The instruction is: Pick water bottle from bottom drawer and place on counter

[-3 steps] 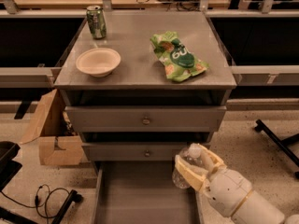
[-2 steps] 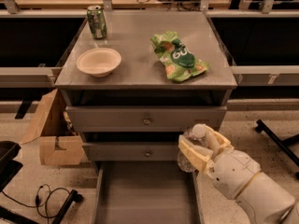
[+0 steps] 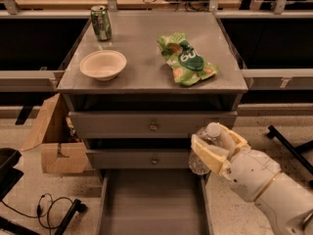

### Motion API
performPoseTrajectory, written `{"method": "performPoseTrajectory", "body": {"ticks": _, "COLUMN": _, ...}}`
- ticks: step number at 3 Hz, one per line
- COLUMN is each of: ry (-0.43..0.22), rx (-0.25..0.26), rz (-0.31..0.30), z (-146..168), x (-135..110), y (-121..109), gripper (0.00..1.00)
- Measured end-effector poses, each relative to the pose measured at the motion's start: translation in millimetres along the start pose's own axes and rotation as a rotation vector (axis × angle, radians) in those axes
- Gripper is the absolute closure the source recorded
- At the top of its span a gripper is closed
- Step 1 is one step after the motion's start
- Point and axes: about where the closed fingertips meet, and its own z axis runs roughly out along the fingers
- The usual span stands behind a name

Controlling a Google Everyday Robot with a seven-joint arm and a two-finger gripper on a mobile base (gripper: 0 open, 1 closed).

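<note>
the gripper (image 3: 217, 148) was clamped around the water bottle (image 3: 199, 163), holding it above the open bottom drawer (image 3: 151, 199), level with the middle drawer front (image 3: 127, 158) and right of its knob; the counter (image 3: 142, 67) sat higher; the likeliest snag was the bottle clipping the counter's front lip on the rise; the ribbed plastic might also slip, or land on the chip bag (image 3: 187, 60) near that edge.
</note>
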Motion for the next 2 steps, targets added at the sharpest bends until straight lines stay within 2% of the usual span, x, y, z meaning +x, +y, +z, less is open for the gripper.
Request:
{"method": "performPoseTrajectory", "body": {"ticks": 1, "ry": -0.006, "rx": -0.028, "rz": 0.002, "z": 4.2, "x": -58.8, "y": -25.3, "gripper": 1.00}}
{"method": "performPoseTrajectory", "body": {"ticks": 2, "ry": 0.040, "rx": -0.103, "rz": -0.081, "z": 21.3, "x": -134.0, "y": -28.2, "gripper": 1.00}}
